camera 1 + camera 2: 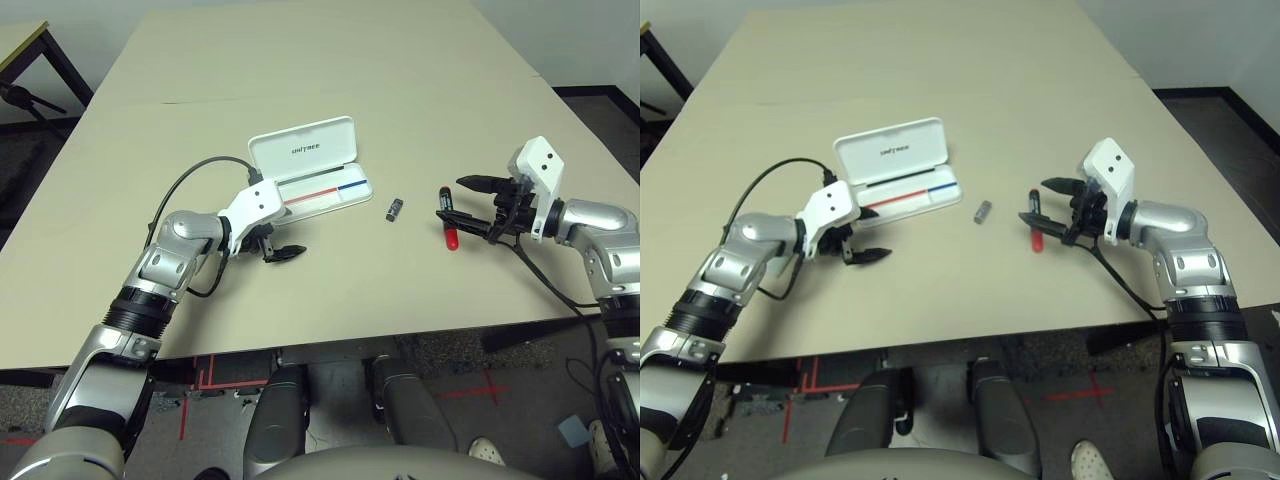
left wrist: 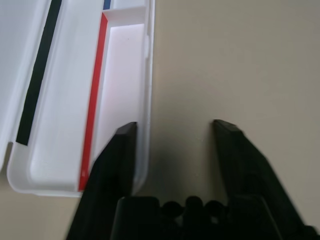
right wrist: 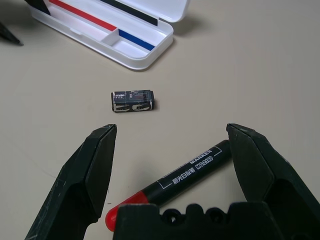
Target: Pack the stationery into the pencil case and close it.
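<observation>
Right gripper (image 3: 170, 150) hangs spread wide over the black marker (image 3: 192, 170), which lies on the table right of the open pencil case (image 1: 310, 175). It should drop squarely around the barrel before squeezing. Left gripper (image 2: 175, 150), also spread, waits at the case's near edge.

Both silver forearms reach out low over the counter (image 1: 420, 110), well apart. The left claw (image 1: 283, 251) points toward the robot's right, its two black fingers spread. The right claw (image 1: 468, 208) points back toward the left one, fingers (image 3: 95, 165) held wide apart, wrist slightly raised
</observation>
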`<state>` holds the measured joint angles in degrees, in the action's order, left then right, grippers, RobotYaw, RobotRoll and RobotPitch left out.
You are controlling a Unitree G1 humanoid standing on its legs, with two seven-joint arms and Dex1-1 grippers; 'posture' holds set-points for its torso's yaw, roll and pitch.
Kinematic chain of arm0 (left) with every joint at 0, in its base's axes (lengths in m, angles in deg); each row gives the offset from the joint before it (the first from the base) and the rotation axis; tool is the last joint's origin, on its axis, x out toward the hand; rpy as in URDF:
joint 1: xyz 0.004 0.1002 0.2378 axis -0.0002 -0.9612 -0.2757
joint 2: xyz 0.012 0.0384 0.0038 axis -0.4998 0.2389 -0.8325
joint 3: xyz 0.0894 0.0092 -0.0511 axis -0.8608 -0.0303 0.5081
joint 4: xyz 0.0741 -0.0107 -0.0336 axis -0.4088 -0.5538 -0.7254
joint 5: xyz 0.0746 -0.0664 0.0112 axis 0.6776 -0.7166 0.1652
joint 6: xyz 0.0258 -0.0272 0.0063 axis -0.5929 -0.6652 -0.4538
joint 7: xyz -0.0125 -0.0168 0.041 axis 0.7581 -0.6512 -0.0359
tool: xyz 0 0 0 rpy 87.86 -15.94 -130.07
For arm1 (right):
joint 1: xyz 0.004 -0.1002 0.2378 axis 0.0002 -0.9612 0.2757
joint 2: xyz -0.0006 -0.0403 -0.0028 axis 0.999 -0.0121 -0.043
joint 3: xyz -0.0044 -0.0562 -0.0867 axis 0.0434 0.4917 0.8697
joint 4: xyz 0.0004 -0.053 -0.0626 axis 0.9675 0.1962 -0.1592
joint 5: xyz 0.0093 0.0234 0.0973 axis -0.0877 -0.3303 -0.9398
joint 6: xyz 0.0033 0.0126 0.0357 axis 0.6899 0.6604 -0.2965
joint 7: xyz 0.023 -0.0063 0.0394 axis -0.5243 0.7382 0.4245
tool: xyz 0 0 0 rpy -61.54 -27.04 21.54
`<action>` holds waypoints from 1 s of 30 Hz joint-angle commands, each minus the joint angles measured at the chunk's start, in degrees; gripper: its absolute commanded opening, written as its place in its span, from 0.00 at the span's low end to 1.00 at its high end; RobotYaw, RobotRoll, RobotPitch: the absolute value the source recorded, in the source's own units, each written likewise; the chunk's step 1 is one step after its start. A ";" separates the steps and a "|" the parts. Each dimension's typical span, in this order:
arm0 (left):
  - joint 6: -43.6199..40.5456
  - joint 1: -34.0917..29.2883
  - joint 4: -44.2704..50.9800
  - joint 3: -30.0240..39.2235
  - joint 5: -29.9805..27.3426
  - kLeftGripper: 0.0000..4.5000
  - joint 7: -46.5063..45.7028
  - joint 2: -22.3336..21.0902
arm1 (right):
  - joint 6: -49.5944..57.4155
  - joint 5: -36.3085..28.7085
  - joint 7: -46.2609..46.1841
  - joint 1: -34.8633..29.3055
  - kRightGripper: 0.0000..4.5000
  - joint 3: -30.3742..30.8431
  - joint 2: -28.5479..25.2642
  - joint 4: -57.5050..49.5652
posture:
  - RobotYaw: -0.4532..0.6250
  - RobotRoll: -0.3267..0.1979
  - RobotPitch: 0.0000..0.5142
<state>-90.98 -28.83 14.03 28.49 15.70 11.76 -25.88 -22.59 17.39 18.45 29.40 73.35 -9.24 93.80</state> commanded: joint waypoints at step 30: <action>5.19 -8.02 13.17 -0.20 -2.07 0.01 15.27 -8.48 | -1.61 0.63 -0.66 -0.69 1.00 0.70 0.45 1.35 | 0.35 0.62 0.29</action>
<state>-85.18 -35.99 25.69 28.66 14.45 25.97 -33.82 -23.71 17.70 17.53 29.07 73.35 -8.85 94.62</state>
